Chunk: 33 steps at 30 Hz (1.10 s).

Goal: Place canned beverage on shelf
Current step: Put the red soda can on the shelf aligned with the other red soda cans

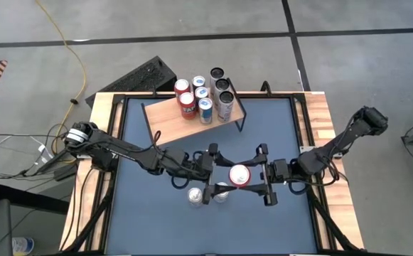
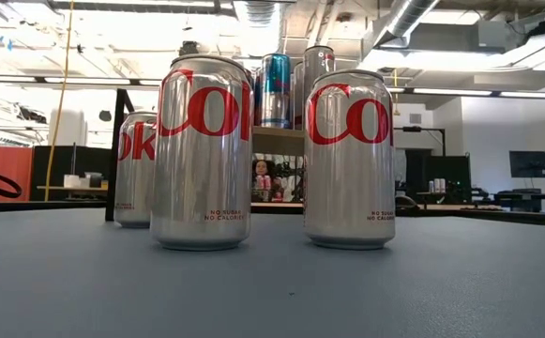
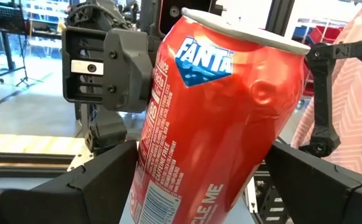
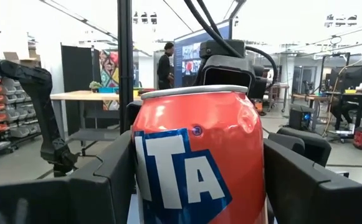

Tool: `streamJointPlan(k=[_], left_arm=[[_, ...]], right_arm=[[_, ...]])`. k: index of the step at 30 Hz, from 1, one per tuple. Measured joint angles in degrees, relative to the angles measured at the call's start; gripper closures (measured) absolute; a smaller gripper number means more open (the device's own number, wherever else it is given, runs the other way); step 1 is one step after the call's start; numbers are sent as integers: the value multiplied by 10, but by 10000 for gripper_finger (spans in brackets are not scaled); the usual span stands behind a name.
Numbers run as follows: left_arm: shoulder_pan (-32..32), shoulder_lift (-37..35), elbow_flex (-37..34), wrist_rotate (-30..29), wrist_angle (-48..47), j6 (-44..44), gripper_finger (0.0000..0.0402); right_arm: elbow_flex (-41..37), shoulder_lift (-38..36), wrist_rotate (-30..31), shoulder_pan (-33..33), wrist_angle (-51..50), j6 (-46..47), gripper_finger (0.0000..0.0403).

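Observation:
A dented red Fanta can [image 1: 239,175] is up in the air over the middle of the table, top up, between my two grippers. My left gripper [image 1: 220,175] reaches it from the table's left and my right gripper [image 1: 260,175] from the right; both are shut on it. The shelf [image 1: 165,122], a light wooden board on thin black legs, stands at the far middle with several cans on its right half. Two silver Coke cans [image 1: 195,195] [image 1: 222,192] stand upright on the table under the grippers; the low view [image 2: 202,150] [image 2: 350,160] shows them close up. My left gripper has the Fanta can's lower side wall [image 3: 152,168] between its two fingers [image 3: 100,186], coming level from the table's left. The can is lifted clear and leans in this gripper's view. My right gripper pinches the can's side wall [image 4: 146,186] between its two fingers [image 4: 100,186], below the rim, coming level from the table's right. The can stands upright in the hold, clear of the table.
A third silver Coke can [image 2: 136,169] stands behind the two front ones, left in the low view. The blue table mat [image 1: 156,220] has wooden borders. A dark keyboard-like object [image 1: 138,77] lies beyond the table's far left corner. The shelf's left half shows bare board.

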Motion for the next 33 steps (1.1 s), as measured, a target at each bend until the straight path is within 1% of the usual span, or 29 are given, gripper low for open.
streamJointPlan(k=[3, 7, 9, 12, 15, 19, 22, 25, 33], left_arm=[[-4, 0, 0, -5, 1, 9, 69], [-7, 3, 0, -7, 10, 24, 69], [-7, 13, 0, -6, 38, 26, 69], [-7, 26, 4, -9, 53, 20, 69], [-7, 28, 5, -14, 48, 25, 69], [-8, 28, 5, -27, 52, -9, 69], [-8, 28, 5, -33, 62, -17, 69], [-8, 28, 5, -49, 53, -25, 69], [-8, 28, 5, -49, 54, -29, 69]], right_arm=[[0, 0, -6, -5, 0, -1, 132], [0, 2, -39, -19, 4, 9, 132], [0, 1, -47, -24, 4, 19, 132], [0, 2, -48, -24, 0, 21, 132], [0, 1, -45, -19, 1, 16, 132], [0, 2, -40, -17, 0, 21, 132], [0, 1, -39, -18, 3, 23, 132], [0, 1, -39, -18, 1, 23, 132], [0, 1, -40, -20, 0, 21, 132]])
